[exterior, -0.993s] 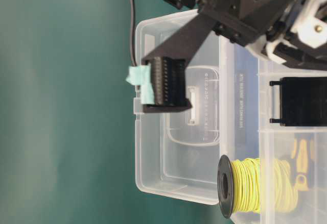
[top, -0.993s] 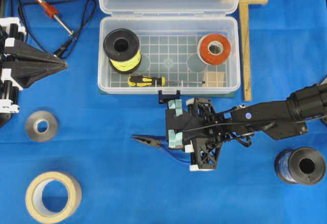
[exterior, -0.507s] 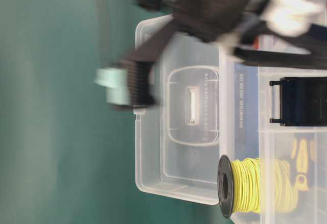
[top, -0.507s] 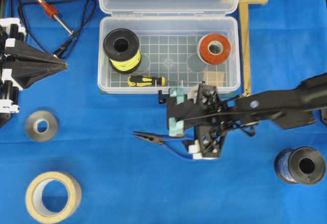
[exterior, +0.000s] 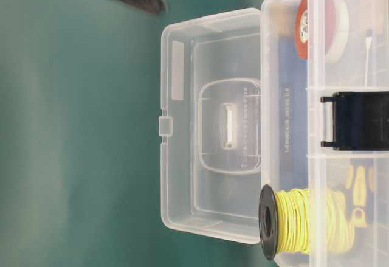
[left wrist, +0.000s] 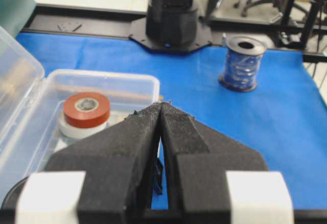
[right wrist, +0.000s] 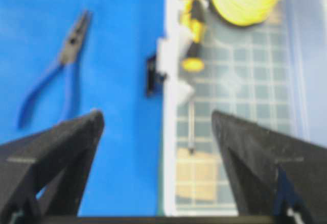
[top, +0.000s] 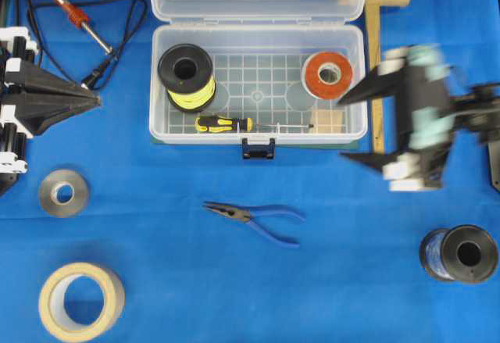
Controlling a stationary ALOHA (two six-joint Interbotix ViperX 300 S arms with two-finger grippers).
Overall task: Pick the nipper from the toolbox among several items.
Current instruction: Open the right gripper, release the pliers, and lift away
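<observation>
The nipper (top: 254,216), with blue handles and dark jaws, lies on the blue cloth in front of the toolbox (top: 258,135), untouched. It also shows in the right wrist view (right wrist: 56,76). The open toolbox holds a spool of yellow wire (top: 186,73), a red-orange tape roll (top: 328,76), a yellow-black screwdriver (top: 226,123) and a tan block (top: 328,120). My right gripper (top: 344,128) is open, empty and blurred, right of the toolbox's front right corner; its jaws stand wide apart in the right wrist view (right wrist: 157,117). My left gripper (top: 100,101) is shut and empty at the far left.
A red soldering iron (top: 74,15) with black cord lies at the back left. A grey tape roll (top: 64,193) and a tan tape roll (top: 81,300) lie front left. A blue wire spool (top: 461,253) stands front right. A wooden piece (top: 376,62) lies beside the toolbox's right wall.
My right gripper has pulled away from over the nipper's handles, moving right and toward the back, open. The nipper stays on the cloth. The left arm has not moved.
</observation>
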